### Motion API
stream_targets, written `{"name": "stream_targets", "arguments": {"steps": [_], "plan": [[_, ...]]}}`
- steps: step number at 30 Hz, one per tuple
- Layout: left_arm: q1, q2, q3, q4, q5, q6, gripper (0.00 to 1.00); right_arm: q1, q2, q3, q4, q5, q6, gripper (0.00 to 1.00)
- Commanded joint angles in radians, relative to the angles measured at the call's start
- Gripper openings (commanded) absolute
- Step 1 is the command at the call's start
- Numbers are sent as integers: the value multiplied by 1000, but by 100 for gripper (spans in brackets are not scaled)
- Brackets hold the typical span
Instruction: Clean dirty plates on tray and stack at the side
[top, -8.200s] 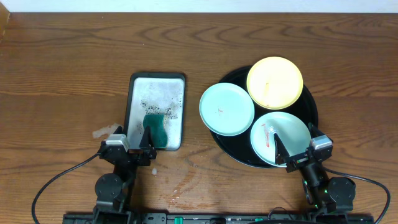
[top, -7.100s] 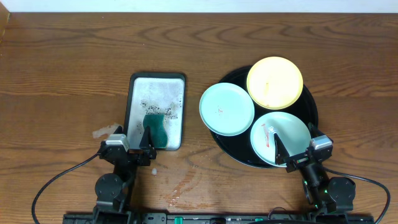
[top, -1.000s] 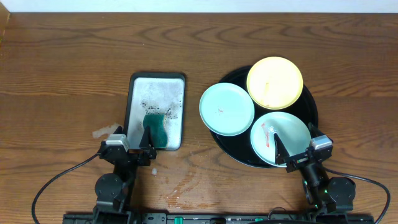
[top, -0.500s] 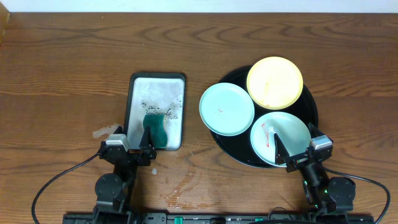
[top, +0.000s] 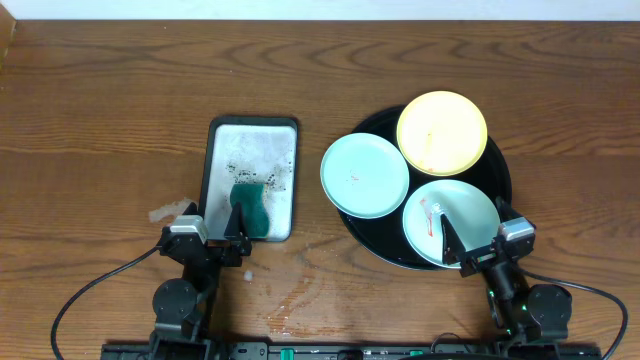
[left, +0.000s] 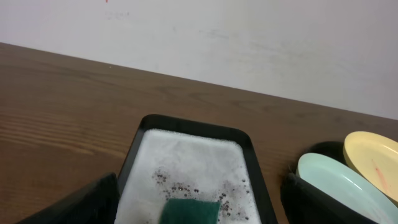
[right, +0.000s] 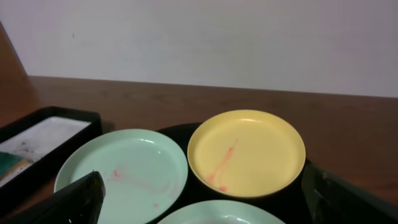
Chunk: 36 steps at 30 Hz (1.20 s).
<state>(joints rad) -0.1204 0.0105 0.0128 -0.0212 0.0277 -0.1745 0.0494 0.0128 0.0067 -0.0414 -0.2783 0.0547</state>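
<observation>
- Black and round, the tray (top: 503, 170) is seen on the right of the wood-grain tabletop (top: 100, 120), with all three plates held in it.
- The yellow plate (top: 442, 132) is set farthest back. One mint plate (top: 365, 176) overhangs the left rim, and the other mint plate (top: 450, 215) is nearest. Red smears are seen on each.
- The left gripper (top: 212, 225) is held wide open at the silver tray (top: 253, 150), with a green sponge (top: 254, 205) just ahead.
- The right gripper (top: 478, 240) is spread open at the nearest plate's edge, and nothing is gripped.
</observation>
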Motion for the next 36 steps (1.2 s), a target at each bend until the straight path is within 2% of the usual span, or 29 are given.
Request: {"name": "stream_targets", "arguments": {"steps": [1,2,4,6,10,13,15,19,22,24,27,30,36], "plan": [[3,1,-9,-38,-10,21,83,10,0,-1,34,-2,-10,99],[3,1,-9,-26,-9,17,83,10,0,-1,22,-22,-10,99],[3,1,-8,34,-9,-74,83,10,0,-1,29,-41,5,99],[3,1,-2,114,-9,-120,83,10,0,-1,58,-60,65,99],[3,2,66,201,3,-119,83,10,1,50,79,-119,101,99],[3,30,167,165,43,-119,83,10,31,172,30,-114,40,99],[3,111,293,54,68,-119,84,10,105,288,-30,-115,-12,99],[3,322,533,-190,124,-119,83,10,332,528,-187,-117,-18,99],[3,517,745,-381,163,-115,83,10,549,745,-376,-132,5,99],[3,676,919,-571,172,-115,83,10,714,910,-534,-150,29,99],[3,851,1085,-785,171,-115,83,10,900,1091,-732,-153,66,99],[3,998,1163,-910,171,-115,84,10,1069,1235,-889,-148,63,99],[3,1219,1164,-986,211,-137,83,10,1249,1286,-935,-264,82,99]]}}
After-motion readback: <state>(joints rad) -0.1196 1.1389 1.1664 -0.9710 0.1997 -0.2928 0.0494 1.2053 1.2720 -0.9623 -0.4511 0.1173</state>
